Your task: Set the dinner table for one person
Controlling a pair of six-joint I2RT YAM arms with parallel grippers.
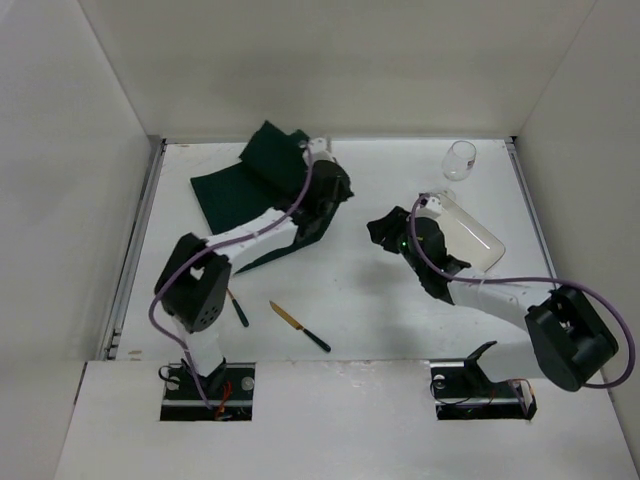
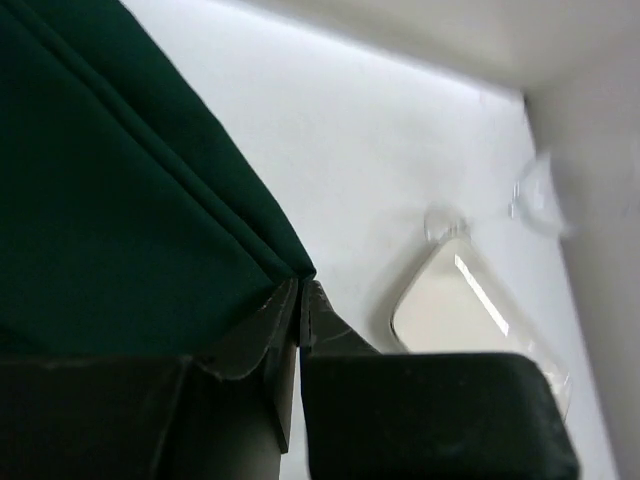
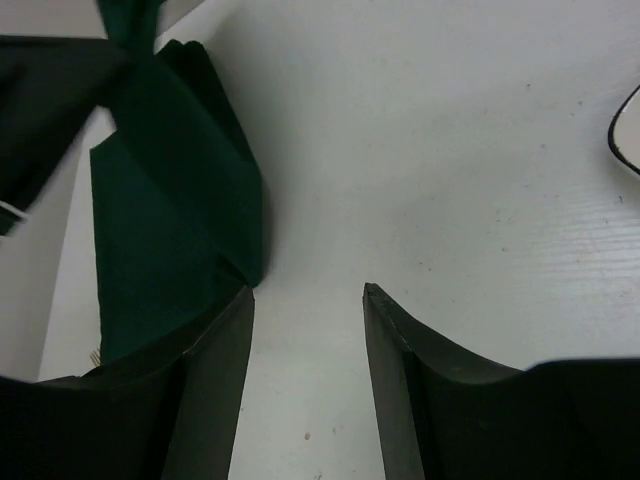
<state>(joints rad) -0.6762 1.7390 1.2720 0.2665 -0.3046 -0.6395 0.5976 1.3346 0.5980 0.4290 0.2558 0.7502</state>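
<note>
The dinner table (image 1: 380,320) is a flat white surface. My left gripper (image 1: 318,215) is shut on an edge of the dark green cloth (image 1: 240,185) and holds that part lifted; the rest lies at the back left. In the left wrist view the jaws (image 2: 300,292) pinch the cloth's corner (image 2: 120,200). My right gripper (image 1: 384,232) is open and empty at mid-table, just right of the cloth. In the right wrist view its gripper (image 3: 308,298) frames bare table, with the cloth (image 3: 170,220) beside its left finger.
A cream-white plate (image 1: 472,235) lies right of the right gripper, and a clear glass (image 1: 460,160) stands behind it; both show in the left wrist view, plate (image 2: 470,310) and glass (image 2: 540,195). A knife (image 1: 298,327) and a fork (image 1: 238,308) lie near the left arm's base.
</note>
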